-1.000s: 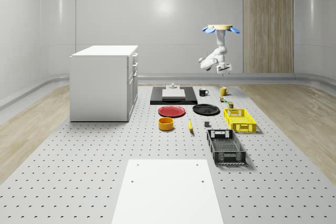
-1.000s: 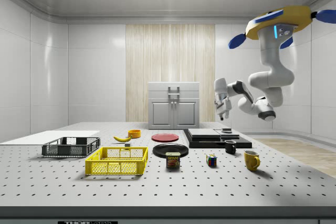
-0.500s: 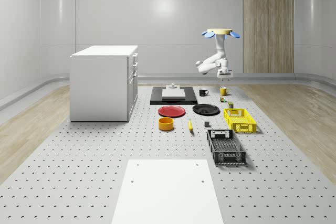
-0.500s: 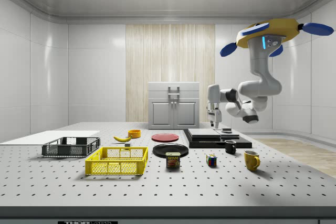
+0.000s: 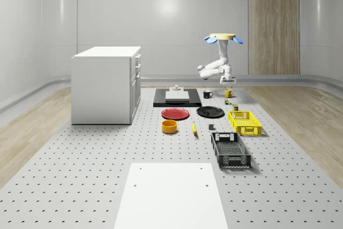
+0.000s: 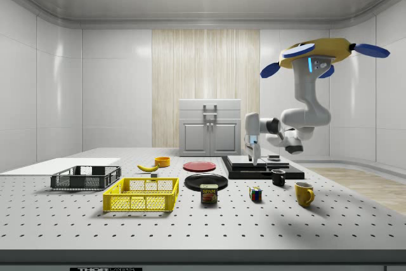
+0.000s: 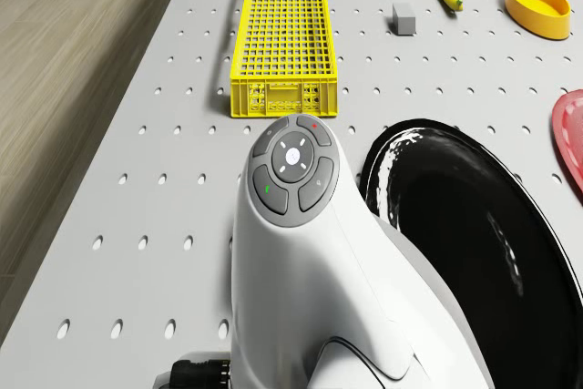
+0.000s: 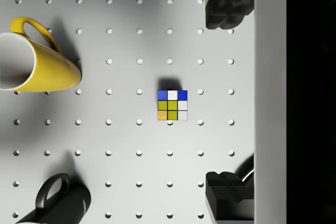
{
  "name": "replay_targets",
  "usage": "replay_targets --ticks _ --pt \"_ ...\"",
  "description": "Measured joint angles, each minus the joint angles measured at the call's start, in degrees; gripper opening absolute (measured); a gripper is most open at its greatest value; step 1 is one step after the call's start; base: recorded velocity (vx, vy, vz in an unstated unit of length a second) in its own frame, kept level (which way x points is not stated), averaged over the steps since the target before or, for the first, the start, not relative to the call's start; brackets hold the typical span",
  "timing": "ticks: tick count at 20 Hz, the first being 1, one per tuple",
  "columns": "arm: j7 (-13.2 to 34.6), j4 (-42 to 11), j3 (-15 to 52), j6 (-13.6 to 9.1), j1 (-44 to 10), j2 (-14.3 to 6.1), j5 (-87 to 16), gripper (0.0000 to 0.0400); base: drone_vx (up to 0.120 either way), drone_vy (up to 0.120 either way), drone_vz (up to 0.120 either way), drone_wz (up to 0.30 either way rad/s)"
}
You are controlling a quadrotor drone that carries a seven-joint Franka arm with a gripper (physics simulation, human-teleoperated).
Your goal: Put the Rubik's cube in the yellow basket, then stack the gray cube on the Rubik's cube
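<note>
Hovering above the far end of the table [image 5: 80,186], your drone [image 6: 315,55] hangs in the air with the arm bent down beside it. You see the end effector [image 6: 254,158] in the side view, pointing straight down and well above the table, over the Rubik's cube [image 8: 172,105]. The wrist view gives you what the side view cannot: the cube lies directly below the end effector, between the two dark fingertips [image 8: 227,6], which are spread wide and touch nothing. Near the cube, to one side of the end effector, stand a yellow mug [image 8: 37,64] and a black mug [image 8: 58,203]. The drone view shows you the yellow basket [image 7: 283,43] beyond the end effector, with the gray cube [image 7: 404,19] just beside it, and a black plate [image 7: 474,225] closer to the arm.
</note>
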Motion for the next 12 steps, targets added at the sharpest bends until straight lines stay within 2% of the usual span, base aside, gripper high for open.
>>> replay_targets --ticks 9,12 --pt "1.1 0.2 1.0 2.3 -1.2 -2.7 1.4 0.0400 0.000 0.000 -0.120 0.000" --pt "1.4 0.2 1.3 3.0 -1.5 -3.6 1.8 0.0400 0.000 -0.040 -0.120 0.000"
